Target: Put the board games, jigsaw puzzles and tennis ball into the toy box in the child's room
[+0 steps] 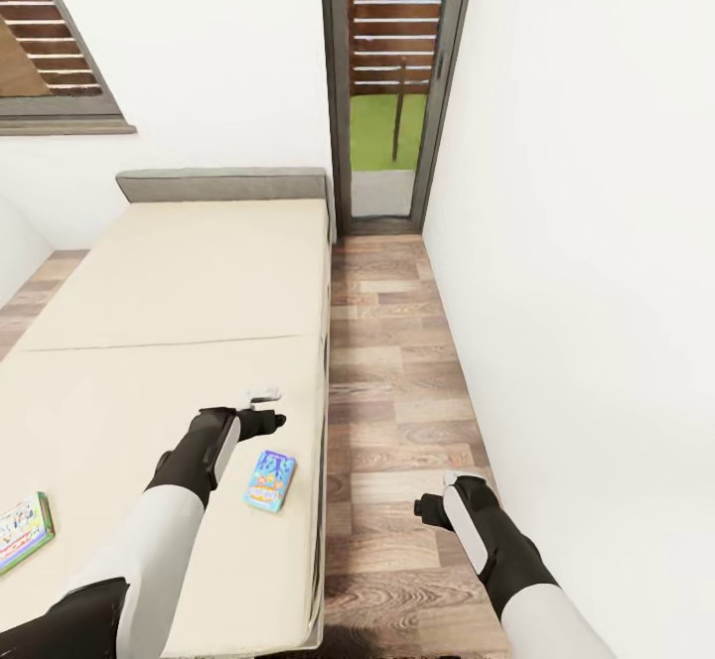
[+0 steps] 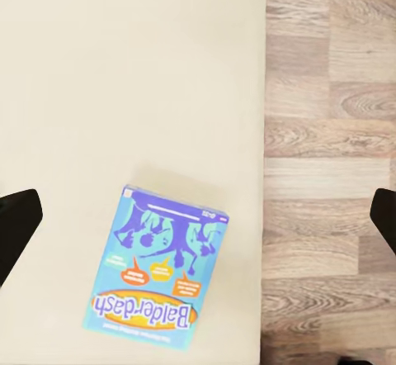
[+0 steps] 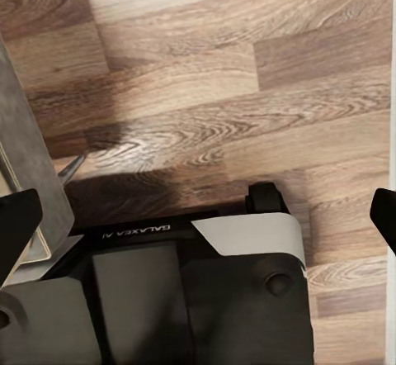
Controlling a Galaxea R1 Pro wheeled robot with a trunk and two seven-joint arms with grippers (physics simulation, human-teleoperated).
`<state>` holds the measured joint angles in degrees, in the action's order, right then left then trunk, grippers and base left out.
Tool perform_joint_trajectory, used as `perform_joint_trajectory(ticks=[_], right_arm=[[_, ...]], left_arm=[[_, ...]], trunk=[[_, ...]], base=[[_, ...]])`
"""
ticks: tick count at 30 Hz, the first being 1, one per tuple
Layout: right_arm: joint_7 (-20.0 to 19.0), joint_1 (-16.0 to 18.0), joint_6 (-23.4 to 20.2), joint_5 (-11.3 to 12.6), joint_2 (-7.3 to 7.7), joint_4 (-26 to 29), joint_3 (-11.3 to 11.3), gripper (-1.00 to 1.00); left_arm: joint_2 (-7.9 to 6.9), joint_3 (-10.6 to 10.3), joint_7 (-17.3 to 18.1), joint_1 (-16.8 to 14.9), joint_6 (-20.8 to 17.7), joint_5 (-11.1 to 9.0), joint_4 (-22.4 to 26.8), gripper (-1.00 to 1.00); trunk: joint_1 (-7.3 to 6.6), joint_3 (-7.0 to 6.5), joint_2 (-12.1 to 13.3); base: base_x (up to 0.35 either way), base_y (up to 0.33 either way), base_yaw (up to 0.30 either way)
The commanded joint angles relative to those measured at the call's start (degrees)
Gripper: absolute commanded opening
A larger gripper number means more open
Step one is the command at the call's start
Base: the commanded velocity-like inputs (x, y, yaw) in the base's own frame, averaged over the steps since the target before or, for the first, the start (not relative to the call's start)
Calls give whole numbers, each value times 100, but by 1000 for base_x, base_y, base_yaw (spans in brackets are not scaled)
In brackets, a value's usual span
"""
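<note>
A small blue board game (image 1: 270, 480) lettered "Balderdash" lies flat on the beige bed (image 1: 179, 282), close to its right edge. My left gripper (image 1: 263, 416) hovers over the mattress just beyond that box, apart from it. In the left wrist view the blue box (image 2: 157, 270) lies below my open left gripper (image 2: 198, 216), whose dark fingertips (image 2: 16, 225) stand wide at the picture's sides. A second colourful board game (image 1: 22, 530) lies at the bed's near left. My right gripper (image 1: 429, 512) hangs open over the floor; its fingertips (image 3: 16, 229) are spread with nothing between them.
A strip of wood-plank floor (image 1: 397, 371) runs between the bed and the white wall on the right, ending at a glass door (image 1: 392, 93). The right wrist view looks down on my own dark base (image 3: 165, 291) and the bed's grey frame (image 3: 33, 167).
</note>
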<state>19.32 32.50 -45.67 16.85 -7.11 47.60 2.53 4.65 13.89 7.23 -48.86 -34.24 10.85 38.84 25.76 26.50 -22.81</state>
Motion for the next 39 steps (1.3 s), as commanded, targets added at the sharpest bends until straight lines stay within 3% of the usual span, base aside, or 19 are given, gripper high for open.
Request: perform_joint_trajectory(ticks=[1,14,22,29,34,39], right_arm=[[55,3,-17,60,-9,6,13,100],[63,2,-21,55,-45,36,33,100],[61,0,-37,58,-48,734,32,100],[63,-3,111,60,-54,720,23,100],[63,-14,-206,69,-54,1482,57,100],[50,-10,-439,75,-47,1786,37,100]], left_arm=[[9,41,-2,-8,-17,53,10,100],[5,44,-219,-18,67,32,10,100],[11,44,-222,-18,79,32,10,100],[10,40,-222,-18,83,32,10,100],[27,41,-222,-18,85,32,10,100],[56,42,-222,-18,84,32,10,100]], trunk=[[3,19,-10],[3,141,-10],[3,216,-10],[3,282,-10],[3,329,-10],[3,377,-10]], base=[[0,0,0],[0,0,0],[0,0,0],[0,0,0],[0,0,0],[0,0,0]])
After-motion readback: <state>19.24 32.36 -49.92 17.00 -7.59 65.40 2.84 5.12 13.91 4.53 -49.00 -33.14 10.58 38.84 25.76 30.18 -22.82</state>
